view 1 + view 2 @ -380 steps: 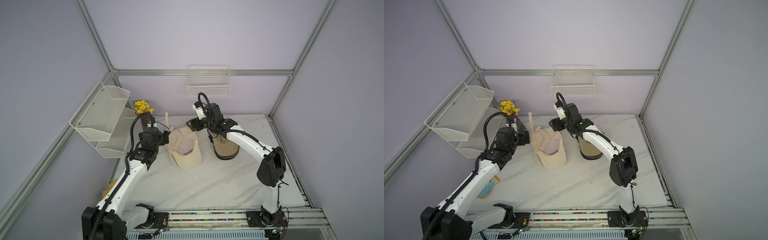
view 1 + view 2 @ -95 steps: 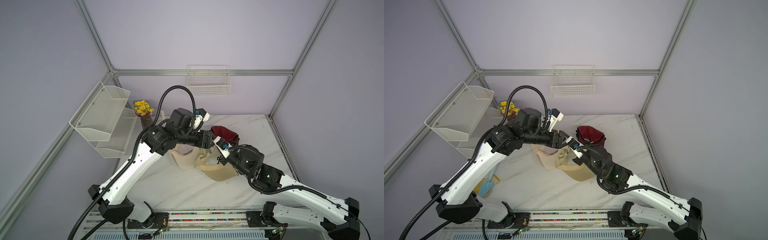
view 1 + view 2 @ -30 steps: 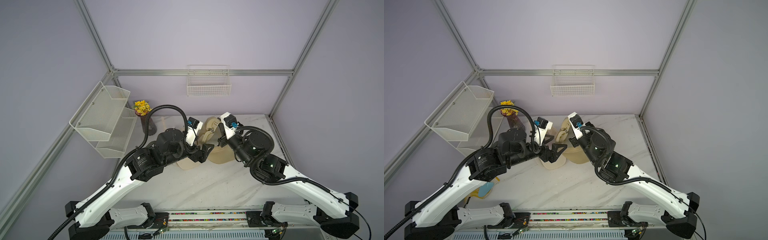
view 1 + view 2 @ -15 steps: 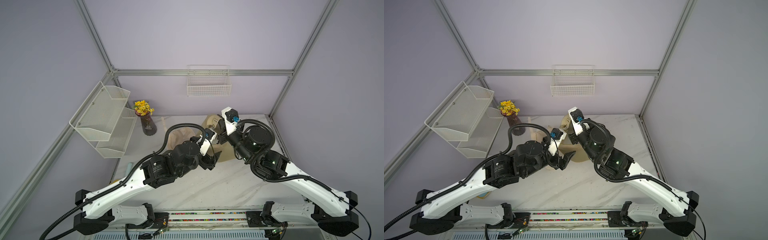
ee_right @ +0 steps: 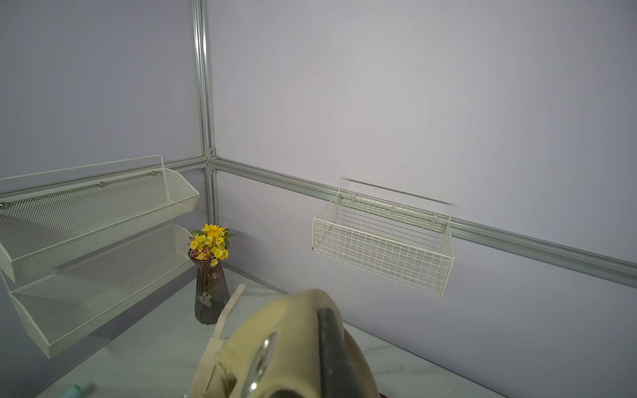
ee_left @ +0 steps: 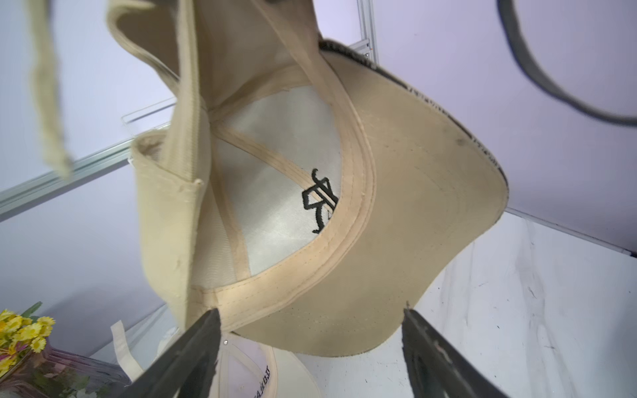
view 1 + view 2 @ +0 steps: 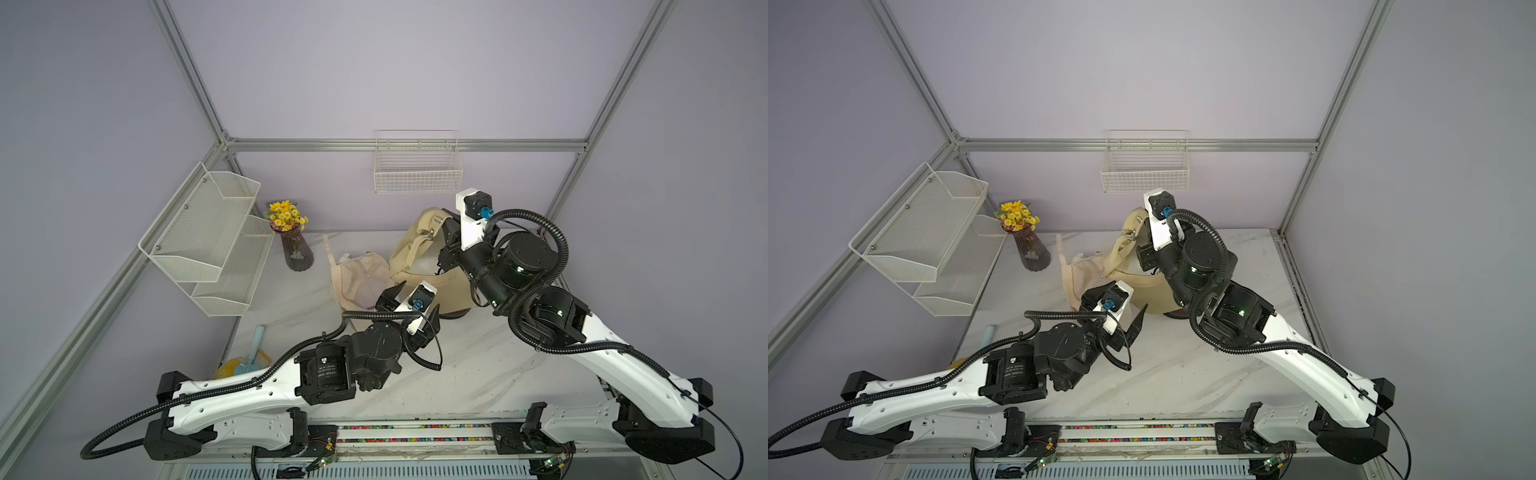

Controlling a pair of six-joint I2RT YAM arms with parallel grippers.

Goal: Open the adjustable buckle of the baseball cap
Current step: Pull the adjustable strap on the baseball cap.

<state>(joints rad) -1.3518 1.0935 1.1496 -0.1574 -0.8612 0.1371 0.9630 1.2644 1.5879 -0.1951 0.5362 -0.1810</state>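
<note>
So, step in hand: bring the left gripper (image 6: 310, 313) up to the buckle (image 5: 262, 358) and pull gently, I judge.
Left jaws: spread wide, tips at the brim (image 6: 413, 224), gripping nothing.
Hold: the right gripper (image 7: 446, 232) is clamped on the tan cap (image 7: 451, 293), aloft over the table (image 7: 478, 365).
Writing: black embroidery (image 6: 320, 203) inside, unreadable.

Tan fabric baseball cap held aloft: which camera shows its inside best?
Left wrist view: the tan fabric baseball cap fills it, lining and brim underside clear. Both top views show it small; the right wrist view, a blurred fold.
</note>
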